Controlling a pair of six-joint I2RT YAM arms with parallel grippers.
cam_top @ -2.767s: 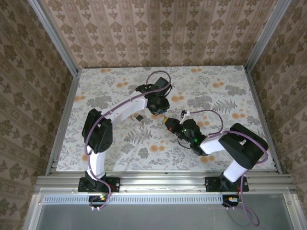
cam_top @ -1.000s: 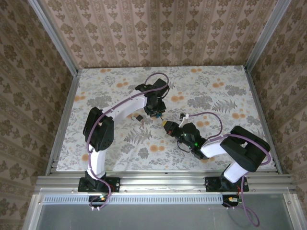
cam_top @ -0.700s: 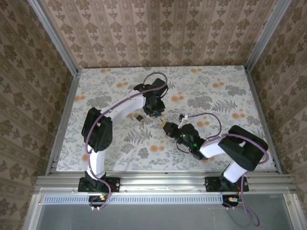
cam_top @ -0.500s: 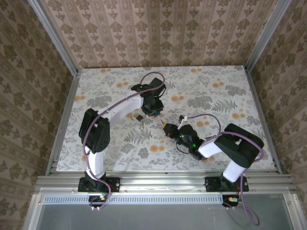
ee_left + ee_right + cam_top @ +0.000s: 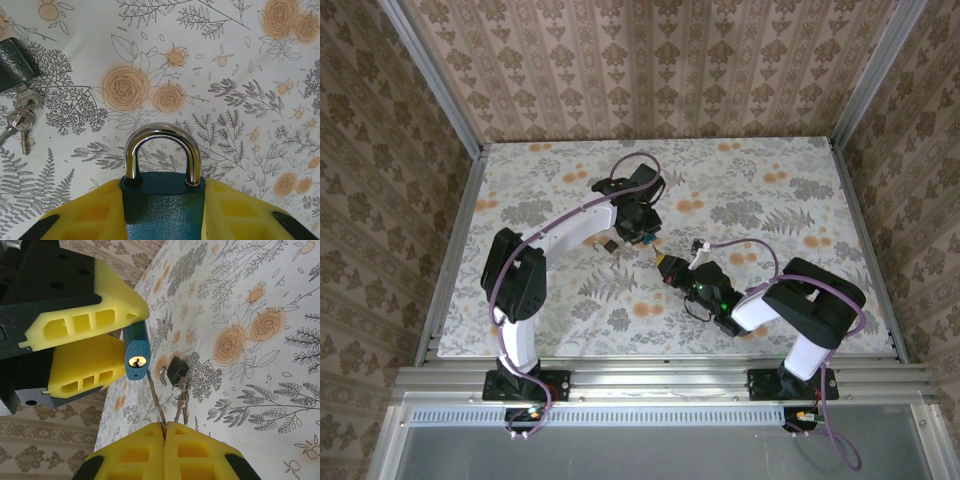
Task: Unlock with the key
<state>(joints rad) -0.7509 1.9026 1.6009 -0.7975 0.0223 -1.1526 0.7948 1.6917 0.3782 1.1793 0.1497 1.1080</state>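
Nearest the bases, the right claw [image 5: 164,426] is seen pressed together on the key [image 5: 155,399]. The thin blade is aimed at the keyhole [image 5: 134,361] but not yet entered, and its tip is judged close beside the lock's bottom end, off the slot. Just beyond, the blue padlock [image 5: 137,347] is pinched by its body in the left claw [image 5: 162,212] and held off the worktop [image 5: 240,60], with the shackle [image 5: 161,135] shut. To the left on the worktop, a dark squarish piece [image 5: 12,60] with spare keys [image 5: 19,122] on a ring is left lying, apart from both claws.

Risks:
- The blade is gripped at the very pad tips, so a push that meets the lock face instead of the slot is likely to swivel or slide the key.
- Blade roll against the slot cannot be told; if mismatched, a jam is expected.
- The padlock is held by its side faces only, so a push may be passed on as a tilt or slip in the foam.
- If the key is twisted before full insertion, the blade may be bent or the key dropped.
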